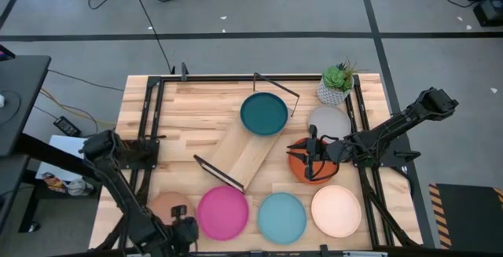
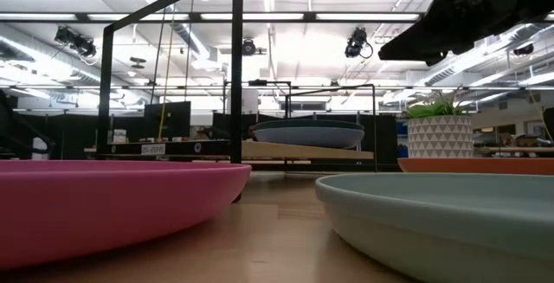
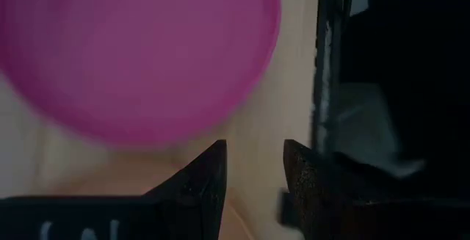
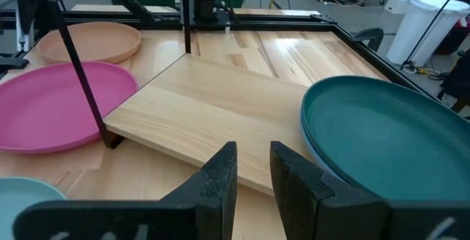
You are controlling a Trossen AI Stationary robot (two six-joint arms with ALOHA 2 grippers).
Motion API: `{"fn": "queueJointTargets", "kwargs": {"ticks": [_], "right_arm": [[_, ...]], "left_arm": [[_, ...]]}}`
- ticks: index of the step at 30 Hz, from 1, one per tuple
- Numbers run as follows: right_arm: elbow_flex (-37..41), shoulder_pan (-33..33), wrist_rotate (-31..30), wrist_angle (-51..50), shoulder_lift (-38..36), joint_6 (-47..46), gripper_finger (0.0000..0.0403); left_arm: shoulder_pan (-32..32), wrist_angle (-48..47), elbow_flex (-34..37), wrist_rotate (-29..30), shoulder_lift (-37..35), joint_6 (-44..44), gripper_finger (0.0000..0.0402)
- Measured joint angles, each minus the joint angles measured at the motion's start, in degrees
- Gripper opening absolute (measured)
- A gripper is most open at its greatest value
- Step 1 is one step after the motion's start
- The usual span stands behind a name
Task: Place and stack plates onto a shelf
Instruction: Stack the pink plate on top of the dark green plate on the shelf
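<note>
The shelf point(image 1: 250, 151) is a light-wood plank with black wire end frames, lying slantwise in the middle of the table. A dark teal plate point(image 1: 264, 113) sits on its far end, and in the right wrist view a paler blue rim point(image 4: 317, 163) shows under it. On the table lie grey point(image 1: 330, 121), orange point(image 1: 302, 170), cream point(image 1: 336, 210), light teal point(image 1: 281, 217), pink point(image 1: 222, 212) and tan point(image 1: 167, 207) plates. My right gripper point(image 1: 309, 153) hovers above the orange plate with its fingers a little apart, pointing at the shelf point(image 4: 220, 100). My left gripper point(image 1: 182, 229) is at the near edge between the tan and pink plates, slightly open and empty.
A small potted plant point(image 1: 336, 84) stands at the far right corner, beside the grey plate. A black metal frame point(image 1: 149, 115) borders the slatted tabletop. Bare wood lies left of the shelf point(image 1: 189, 123). In the low view the pink plate point(image 2: 104, 201) and light teal plate point(image 2: 441, 214) fill the foreground.
</note>
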State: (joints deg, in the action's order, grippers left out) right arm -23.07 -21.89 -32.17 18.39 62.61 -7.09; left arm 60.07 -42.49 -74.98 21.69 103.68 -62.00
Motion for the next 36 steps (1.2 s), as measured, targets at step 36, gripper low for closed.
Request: {"fn": "queueJointTargets", "kwargs": {"ticks": [36], "right_arm": [[0.0, 1.0, 1.0, 0.0, 0.0, -0.9, 0.0089]], "left_arm": [[-6.4, 5.2, 0.1, -3.6, 9.7, 41.2, 0.0027]]}}
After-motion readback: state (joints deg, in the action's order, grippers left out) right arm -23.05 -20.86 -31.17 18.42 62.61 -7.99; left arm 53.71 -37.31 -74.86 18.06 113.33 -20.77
